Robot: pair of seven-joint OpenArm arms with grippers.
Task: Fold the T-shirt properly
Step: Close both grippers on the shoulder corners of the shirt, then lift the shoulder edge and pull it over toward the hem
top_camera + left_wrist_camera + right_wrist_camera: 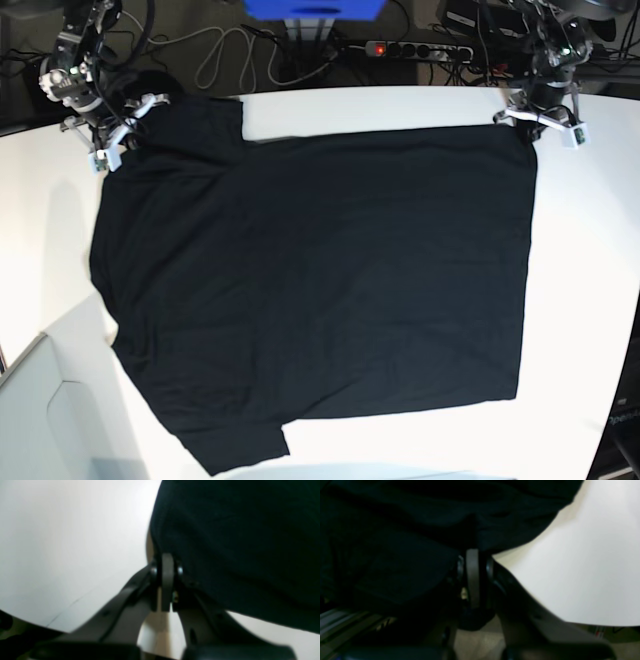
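Observation:
The black T-shirt (320, 290) lies spread flat on the white table (600, 250), plain side up, no print showing. My left gripper (528, 131) is at the shirt's far right corner; in the left wrist view it (167, 562) is shut on the black cloth (237, 542). My right gripper (128, 130) is at the shirt's far left corner, by a sleeve. In the right wrist view it (473, 555) is shut on the dark cloth's edge (395, 542).
Cables and a power strip (415, 48) lie behind the table's far edge. A blue box (315, 8) stands at the back centre. A pale panel (50, 420) sits at the front left corner.

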